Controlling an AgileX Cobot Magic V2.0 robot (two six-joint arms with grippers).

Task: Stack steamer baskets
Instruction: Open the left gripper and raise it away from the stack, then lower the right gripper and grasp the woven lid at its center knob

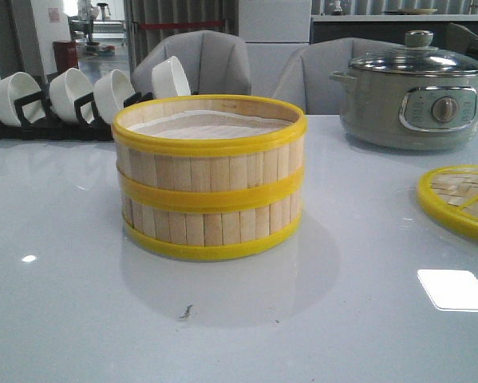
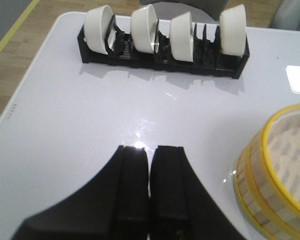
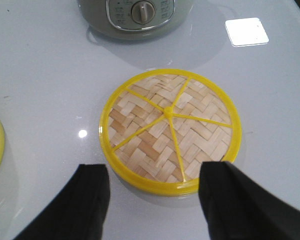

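Two steamer baskets (image 1: 210,177) with bamboo-slat walls and yellow rims stand stacked one on the other at the table's middle; the top one shows a white liner. The stack also shows in the left wrist view (image 2: 277,175). The woven-bamboo lid (image 1: 462,199) with a yellow rim lies flat on the table at the right, and fills the middle of the right wrist view (image 3: 170,127). My left gripper (image 2: 151,150) is shut and empty above bare table, left of the stack. My right gripper (image 3: 155,175) is open above the lid's near edge, not touching it.
A grey-green electric pot (image 1: 416,92) with a glass lid stands at the back right, just beyond the lid (image 3: 134,15). A black rack (image 1: 47,120) with several white bowls (image 2: 150,27) stands at the back left. Grey chairs stand behind the table.
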